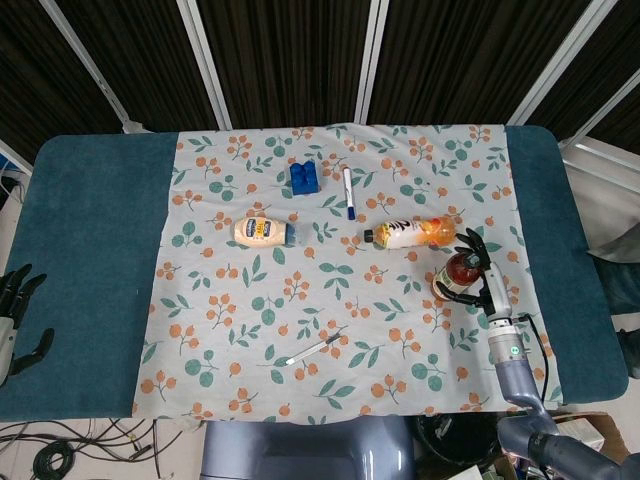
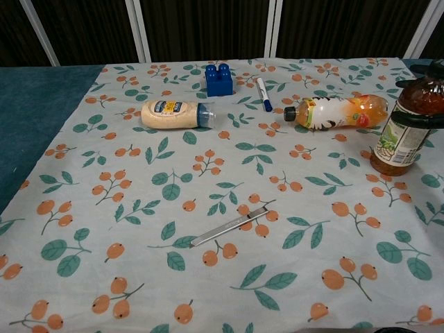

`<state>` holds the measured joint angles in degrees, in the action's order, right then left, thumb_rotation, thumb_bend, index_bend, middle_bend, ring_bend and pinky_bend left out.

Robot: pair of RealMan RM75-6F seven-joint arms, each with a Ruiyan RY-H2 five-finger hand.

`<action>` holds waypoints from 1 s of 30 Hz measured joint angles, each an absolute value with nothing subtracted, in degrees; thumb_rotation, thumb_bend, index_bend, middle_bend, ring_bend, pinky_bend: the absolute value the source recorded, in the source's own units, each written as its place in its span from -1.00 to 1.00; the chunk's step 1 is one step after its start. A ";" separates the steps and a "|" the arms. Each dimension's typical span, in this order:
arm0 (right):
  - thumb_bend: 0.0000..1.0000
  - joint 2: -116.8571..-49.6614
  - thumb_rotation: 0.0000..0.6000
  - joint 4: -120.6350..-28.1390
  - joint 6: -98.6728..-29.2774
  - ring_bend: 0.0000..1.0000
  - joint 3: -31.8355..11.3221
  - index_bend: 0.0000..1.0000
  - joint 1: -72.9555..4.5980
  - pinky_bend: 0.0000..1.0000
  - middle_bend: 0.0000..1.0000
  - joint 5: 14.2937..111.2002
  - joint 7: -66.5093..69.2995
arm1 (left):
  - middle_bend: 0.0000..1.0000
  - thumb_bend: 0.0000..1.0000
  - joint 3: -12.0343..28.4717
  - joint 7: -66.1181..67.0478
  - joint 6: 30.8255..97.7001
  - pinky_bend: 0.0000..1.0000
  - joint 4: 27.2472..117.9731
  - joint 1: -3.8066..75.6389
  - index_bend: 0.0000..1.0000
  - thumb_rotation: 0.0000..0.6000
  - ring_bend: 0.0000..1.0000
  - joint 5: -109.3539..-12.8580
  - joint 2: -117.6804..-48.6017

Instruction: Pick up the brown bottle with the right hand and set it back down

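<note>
The brown bottle (image 1: 458,272) stands upright on the floral cloth near its right side, base on the cloth, dark cap on top. My right hand (image 1: 488,283) reaches in from the front right and wraps its black fingers (image 2: 423,118) around the bottle (image 2: 404,132) just below the shoulder. The white label shows under the fingers. My left hand (image 1: 16,312) hovers above the table's far left edge, fingers apart, holding nothing; the chest view does not show it.
An orange juice bottle (image 1: 415,234) lies on its side just behind the brown bottle. Further left are a mayonnaise bottle (image 1: 262,232), a blue brick (image 1: 305,177) and a marker pen (image 1: 348,192). A thin metal tool (image 1: 312,350) lies near the front middle.
</note>
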<state>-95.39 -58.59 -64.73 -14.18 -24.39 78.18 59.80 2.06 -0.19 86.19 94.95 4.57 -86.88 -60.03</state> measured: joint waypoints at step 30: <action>-0.78 -96.10 1.00 -57.62 -63.71 -0.65 -14.37 -1.00 -24.82 -0.67 -0.77 77.21 59.43 | -0.99 -0.21 2.12 -0.14 85.97 -0.87 95.17 4.59 -0.76 1.00 -0.98 -86.63 -59.86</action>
<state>-96.10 -57.62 -63.71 -14.37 -24.82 77.21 59.43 2.12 -0.14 85.97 95.17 4.59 -86.63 -59.86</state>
